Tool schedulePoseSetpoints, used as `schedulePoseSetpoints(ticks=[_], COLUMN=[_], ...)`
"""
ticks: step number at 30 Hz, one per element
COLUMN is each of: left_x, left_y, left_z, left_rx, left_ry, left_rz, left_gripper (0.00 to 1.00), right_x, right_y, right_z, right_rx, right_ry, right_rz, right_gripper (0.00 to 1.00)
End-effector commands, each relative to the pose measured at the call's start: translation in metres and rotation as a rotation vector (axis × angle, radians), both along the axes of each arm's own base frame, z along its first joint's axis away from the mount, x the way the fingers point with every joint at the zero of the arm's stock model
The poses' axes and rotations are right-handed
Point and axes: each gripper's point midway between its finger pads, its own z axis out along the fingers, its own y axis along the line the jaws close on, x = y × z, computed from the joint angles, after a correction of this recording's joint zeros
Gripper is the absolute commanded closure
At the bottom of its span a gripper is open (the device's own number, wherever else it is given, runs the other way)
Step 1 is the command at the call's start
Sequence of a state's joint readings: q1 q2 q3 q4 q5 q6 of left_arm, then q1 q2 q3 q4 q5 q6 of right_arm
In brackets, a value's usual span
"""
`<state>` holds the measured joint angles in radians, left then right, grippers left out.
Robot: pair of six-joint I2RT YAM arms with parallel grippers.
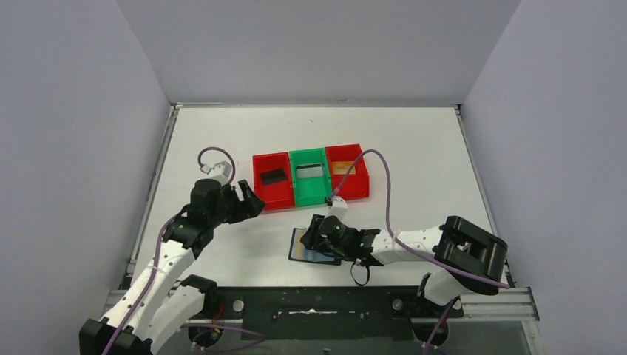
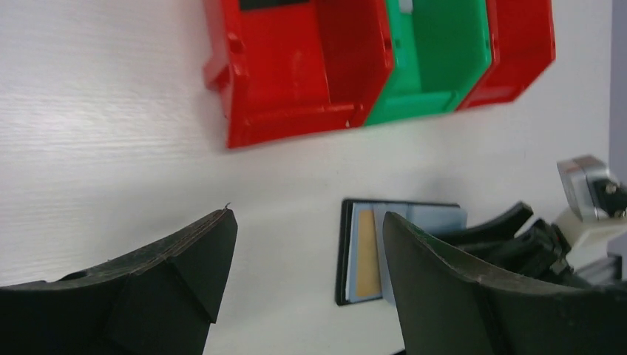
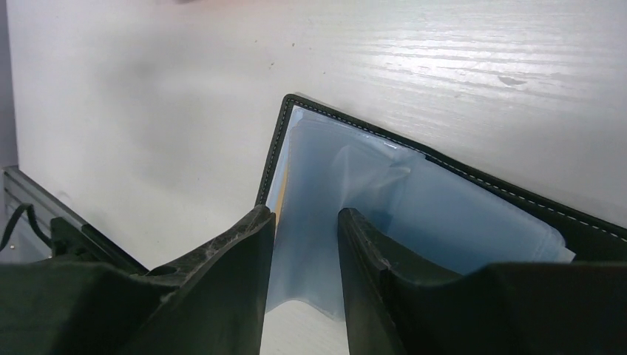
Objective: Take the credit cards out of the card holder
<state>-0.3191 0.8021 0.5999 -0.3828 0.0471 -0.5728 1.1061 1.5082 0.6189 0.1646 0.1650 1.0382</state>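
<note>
The black card holder (image 1: 302, 250) lies open on the table near the front, its blue-grey pockets (image 3: 414, 214) facing up. An orange-gold credit card (image 2: 367, 255) shows in its left pocket. My right gripper (image 1: 312, 235) is down on the holder. Its jaws (image 3: 303, 214) stand narrowly open on either side of a buckled pocket sleeve. My left gripper (image 1: 248, 200) hovers to the holder's left, open and empty (image 2: 307, 222). A black card (image 1: 273, 176) lies in the left red bin and a silver-grey card (image 1: 309, 171) in the green bin.
Three joined bins stand mid-table: red (image 1: 275, 198), green (image 1: 309, 194) and red (image 1: 353, 188). The right red bin holds something pale orange (image 1: 341, 168). Grey walls enclose the table on three sides. The right arm's cable (image 1: 386, 200) arcs over the bins' right end.
</note>
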Motion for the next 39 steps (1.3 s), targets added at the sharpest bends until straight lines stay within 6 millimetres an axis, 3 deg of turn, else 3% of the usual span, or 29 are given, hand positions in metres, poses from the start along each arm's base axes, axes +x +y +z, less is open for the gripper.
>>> schedulePoseSetpoints(ticks=[1,10,15,24,34,39], left_x=[-0.022,-0.065,-0.072,-0.071,-0.085,-0.098], left_y=[-0.06,-0.118,-0.118,-0.116,-0.133,-0.144], left_z=[0.003,-0.014,-0.033,-0.042,-0.041,-0.051], left_rx=[-0.247,-0.262,-0.259,-0.241,-0.322,-0.326], left_ry=[0.062,0.152,0.161,0.149,0.174,0.235], left_rz=[-0.27,-0.544,-0.485,-0.49,-0.573,-0.64], left_gripper=[0.29,0.32,0.34,0.34,0.34,0.34], right_x=[0.013,0.014,0.015,0.017,0.017,0.019], right_y=[0.016,0.013,0.013,0.015,0.013,0.011], right_z=[0.041,0.035,0.03,0.028,0.024,0.023], right_rx=[0.245,0.252,0.226,0.217,0.202,0.2], right_ry=[-0.058,-0.041,-0.02,-0.016,-0.008,-0.003], right_rz=[-0.021,-0.034,-0.042,-0.044,-0.061,-0.081], right_gripper=[0.64,0.64,0.64,0.64,0.64,0.64])
